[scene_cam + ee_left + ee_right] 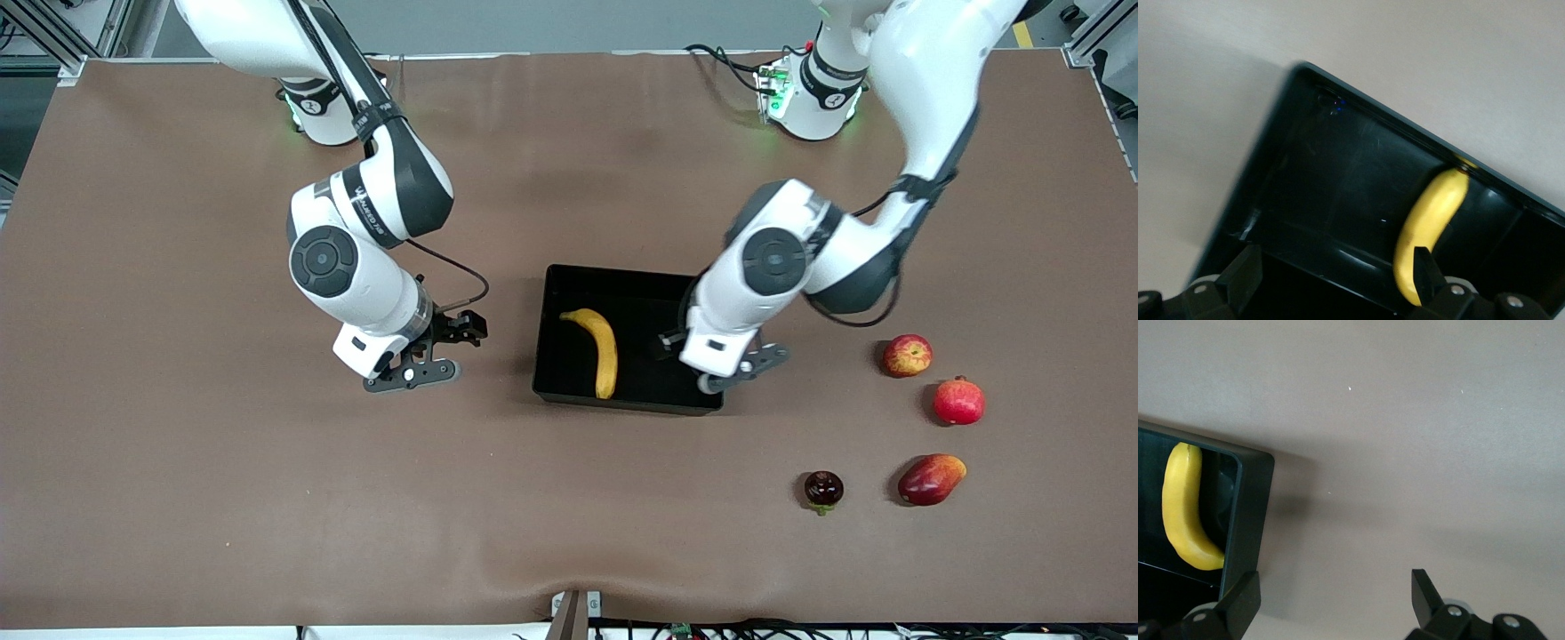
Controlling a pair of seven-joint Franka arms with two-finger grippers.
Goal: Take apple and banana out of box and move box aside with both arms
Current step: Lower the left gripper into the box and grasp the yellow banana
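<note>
The black box point(626, 403) lies mid-table with the yellow banana point(603, 349) inside it. The red apple point(907, 355) with yellow streaks rests on the table toward the left arm's end. My left gripper point(717, 368) hangs open over the box's wall at that end. In the left wrist view the box point(1305, 187) and banana point(1431, 213) lie beneath the left gripper point(1335, 280), which holds nothing. My right gripper point(442, 351) is open and empty above bare table, beside the box's end toward the right arm. The right wrist view shows the right gripper point(1335, 600), the box point(1248, 513) and the banana point(1185, 513).
Near the apple lie a red pomegranate point(958, 401), a red-yellow oval fruit point(931, 479) and a dark maroon fruit point(823, 489), each nearer the front camera than the apple. Brown table point(222, 462) spreads around the box.
</note>
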